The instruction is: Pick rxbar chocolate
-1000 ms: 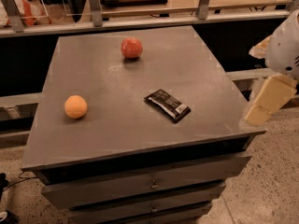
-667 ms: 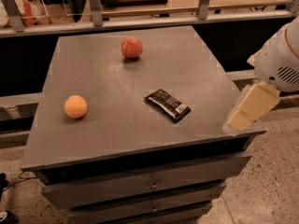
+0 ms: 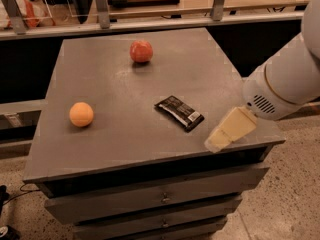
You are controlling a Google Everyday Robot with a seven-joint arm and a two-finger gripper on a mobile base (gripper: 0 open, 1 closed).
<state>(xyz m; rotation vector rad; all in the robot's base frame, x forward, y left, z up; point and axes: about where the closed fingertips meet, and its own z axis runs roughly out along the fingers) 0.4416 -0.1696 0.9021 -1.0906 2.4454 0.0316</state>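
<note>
The chocolate bar (image 3: 179, 113) lay flat on the grey worktop (image 3: 115, 89), right of the middle and toward the front right corner. Its long axis ran slantwise, from the far left down to the near right.

The gripper (image 3: 216, 140) hung over the front edge close to the front right corner, pointing down and to the left, with the white arm (image 3: 282, 81) reaching in from the right side. Whether it was spread or pressed together could not be told from this view; it held nothing that could be seen.

The bar's near-right end lay just beside the gripper, to its left and a little farther back. By my judgement, the single arm needed a short move left and back, and a turn of the wrist to close across the bar's narrow width.

A red apple (image 3: 141, 51) sat near the back edge and an orange (image 3: 81, 114) near the left edge, both well apart from the bar.
</note>
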